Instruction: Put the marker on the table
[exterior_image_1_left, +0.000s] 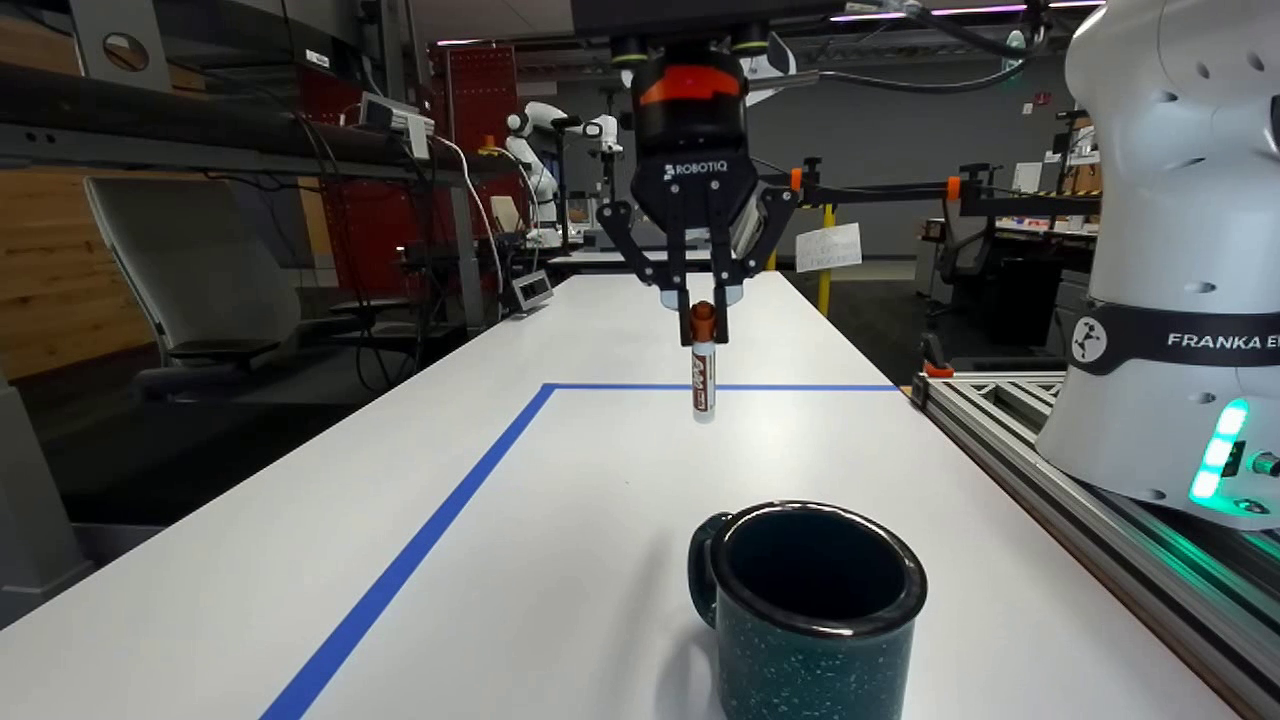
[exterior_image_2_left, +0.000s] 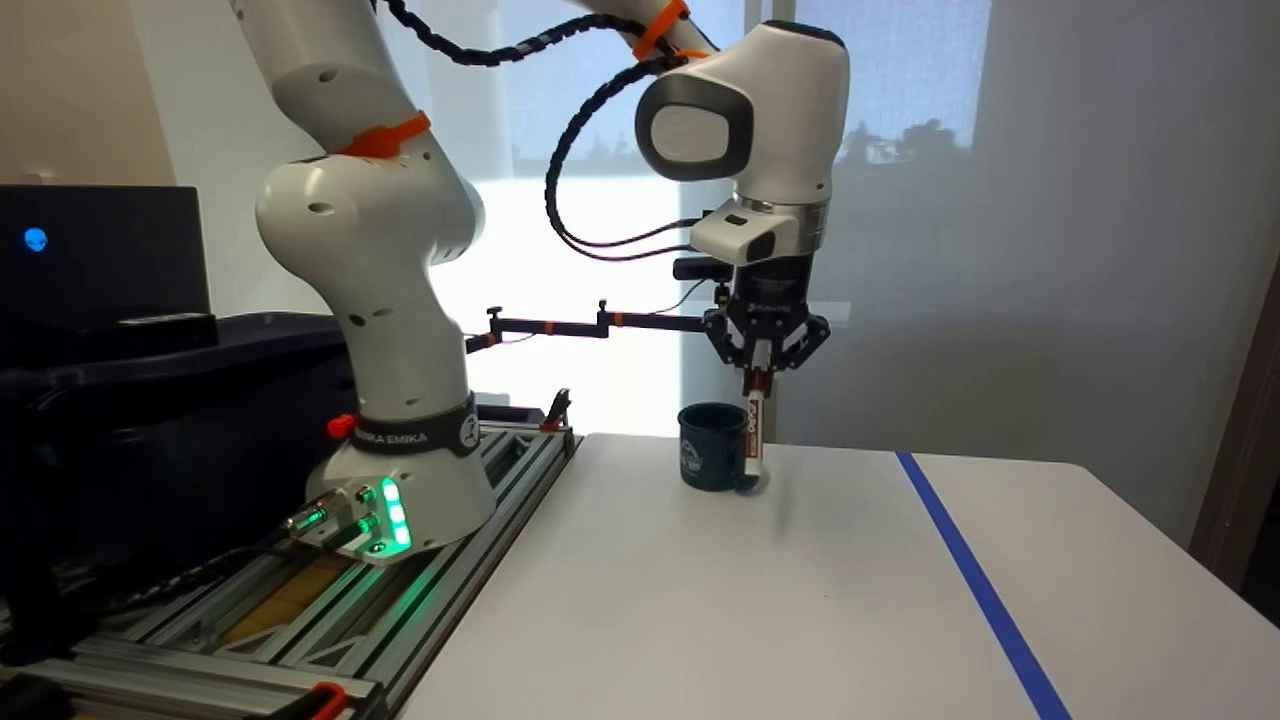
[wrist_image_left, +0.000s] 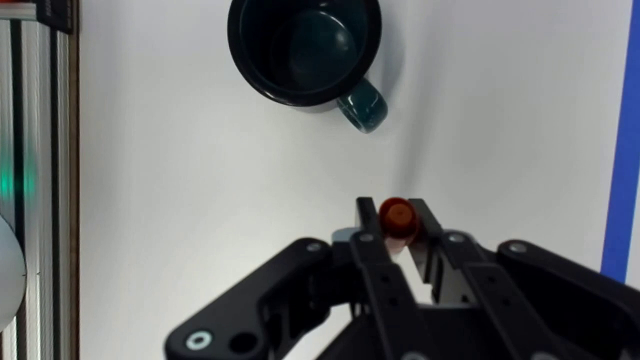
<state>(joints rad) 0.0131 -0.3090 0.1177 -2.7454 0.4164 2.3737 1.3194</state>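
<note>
The marker, with a white barrel and an orange-red cap, hangs upright in both exterior views (exterior_image_1_left: 704, 385) (exterior_image_2_left: 755, 430). My gripper (exterior_image_1_left: 704, 330) is shut on its cap end, with a finger on each side. The lower end of the marker appears to be above the white table (exterior_image_1_left: 560, 600), inside the blue tape outline. In the wrist view the gripper (wrist_image_left: 397, 215) holds the marker with the top of the cap (wrist_image_left: 399, 220) facing the camera; most of the barrel is hidden there. The table also shows in an exterior view (exterior_image_2_left: 700, 600).
A dark teal mug (exterior_image_1_left: 815, 660) stands upright on the table near the marker, its handle on the marker's side in the wrist view (wrist_image_left: 363, 106). Blue tape (exterior_image_1_left: 430, 540) marks the table. The grey rail (exterior_image_2_left: 480, 580) with the white robot base runs along one table edge.
</note>
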